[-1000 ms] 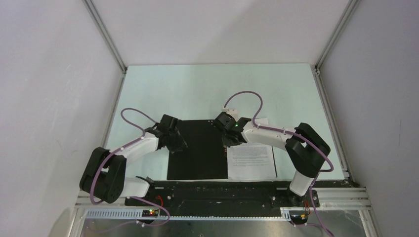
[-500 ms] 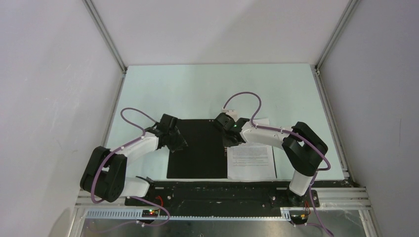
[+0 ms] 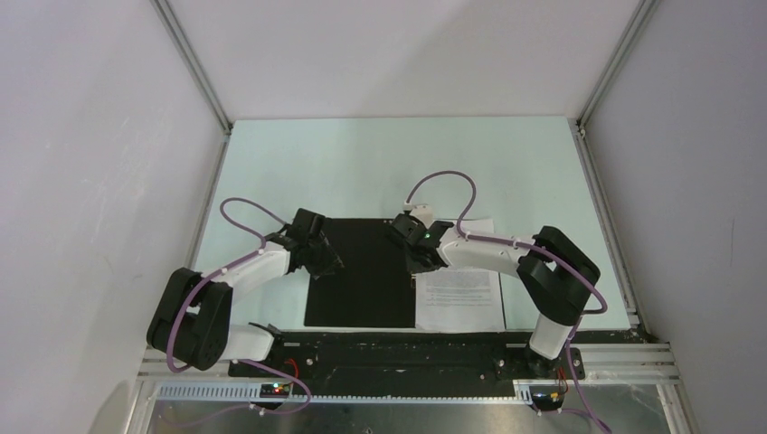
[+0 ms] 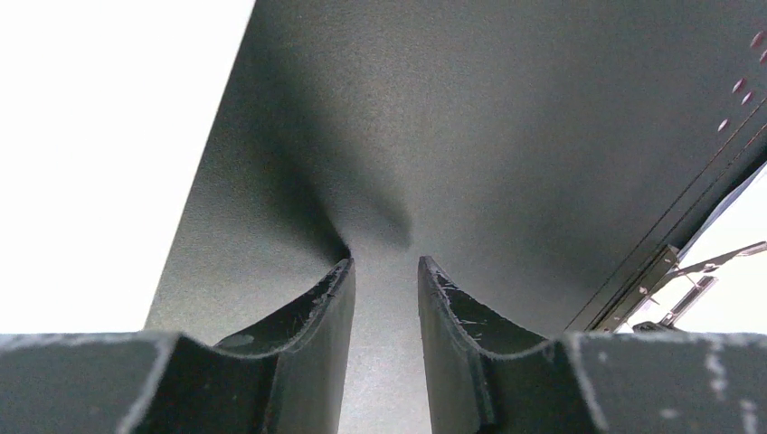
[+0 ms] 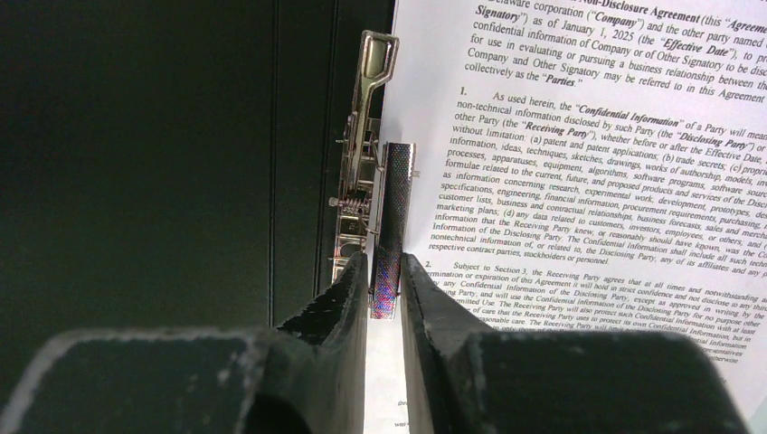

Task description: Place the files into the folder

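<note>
The folder [image 3: 362, 280] lies open on the table, black inside facing up. A white printed sheet of the files [image 3: 461, 303] covers its right half, with another sheet's corner showing behind it. In the right wrist view, my right gripper [image 5: 384, 262] is shut on the textured lever [image 5: 394, 203] of the metal spine clip [image 5: 362, 136], beside the sheet [image 5: 588, 136]. My left gripper [image 4: 384, 262] is nearly shut, fingertips down on the black left cover [image 4: 470, 117], nothing between them. From above, the left gripper [image 3: 330, 267] is at the cover's left edge and the right gripper [image 3: 418, 262] at the spine.
The pale green table [image 3: 362, 163] stretches behind the folder to the back wall. Aluminium frame posts [image 3: 194, 68] rise at the back corners. The black base rail [image 3: 398, 348] runs just in front of the folder's near edge.
The right gripper's jaws have closed onto the clip lever, and its wrist has shifted slightly to the left. The left arm and the folder have not moved.
</note>
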